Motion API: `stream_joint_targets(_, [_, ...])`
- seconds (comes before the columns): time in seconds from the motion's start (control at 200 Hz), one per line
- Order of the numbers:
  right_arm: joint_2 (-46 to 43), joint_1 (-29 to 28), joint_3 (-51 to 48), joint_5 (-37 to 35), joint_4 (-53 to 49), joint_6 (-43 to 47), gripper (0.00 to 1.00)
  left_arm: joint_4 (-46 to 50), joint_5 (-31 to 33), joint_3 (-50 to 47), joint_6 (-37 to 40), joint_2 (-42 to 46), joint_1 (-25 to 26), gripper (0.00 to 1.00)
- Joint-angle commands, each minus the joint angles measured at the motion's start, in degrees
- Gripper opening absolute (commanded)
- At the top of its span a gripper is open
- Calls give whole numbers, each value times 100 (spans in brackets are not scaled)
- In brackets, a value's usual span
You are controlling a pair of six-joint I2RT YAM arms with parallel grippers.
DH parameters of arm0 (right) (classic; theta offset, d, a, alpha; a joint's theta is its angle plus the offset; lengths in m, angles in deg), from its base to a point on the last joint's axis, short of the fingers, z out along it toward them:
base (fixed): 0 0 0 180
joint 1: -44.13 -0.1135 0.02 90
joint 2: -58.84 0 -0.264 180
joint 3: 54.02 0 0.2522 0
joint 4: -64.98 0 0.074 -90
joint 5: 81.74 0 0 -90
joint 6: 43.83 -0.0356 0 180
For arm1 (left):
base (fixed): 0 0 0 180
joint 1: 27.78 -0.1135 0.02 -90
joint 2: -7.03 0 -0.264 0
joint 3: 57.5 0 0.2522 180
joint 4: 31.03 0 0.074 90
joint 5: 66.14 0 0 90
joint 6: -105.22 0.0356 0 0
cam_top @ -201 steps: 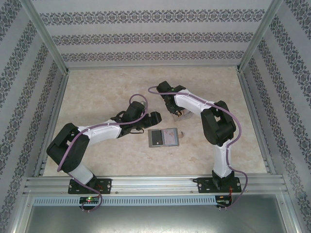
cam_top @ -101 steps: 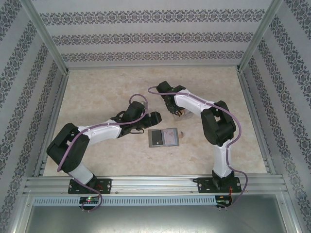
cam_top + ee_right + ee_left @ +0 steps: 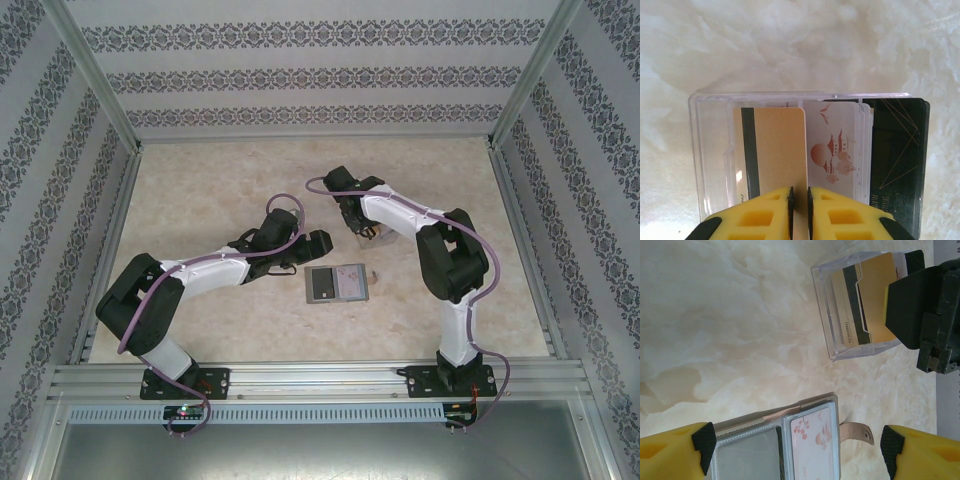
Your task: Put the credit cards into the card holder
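Gold card point(image 3: 775, 150), lower edge between jaws

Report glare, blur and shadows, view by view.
Top external: even, soft light, hardly any shadow on the table. Left wrist: the near yellow fingers are slightly soft, the holder and clear box sharp. Right wrist: white reflections streak the box's wall; the gold card is readable.
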Motion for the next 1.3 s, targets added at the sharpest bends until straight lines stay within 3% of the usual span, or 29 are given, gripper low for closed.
stream_joint_targets(0.0, [-226, 48, -102, -181, -20, 37, 14, -249, -96, 69, -97, -84, -82, 87])
stream_joint_targets(0.36, [-415, 64, -155, 29, -52, 7, 7, -298, -106, 20, -150, -79, -83, 87])
stream_joint_targets(0.674, [-1073, 132, -375, 1027, -73, -521, 4, -305, -109, 16, -183, -22, -75, 87])
stream_joint_targets(0.854, [-1897, 246, -807, 1554, 108, -925, 4, -288, -79, -17, -190, 123, -83, 87])
stream_joint_targets(1.294, [-3941, 795, -2940, 4058, 1682, -2390, 4, -895, -421, -381, -533, 496, -247, 87])
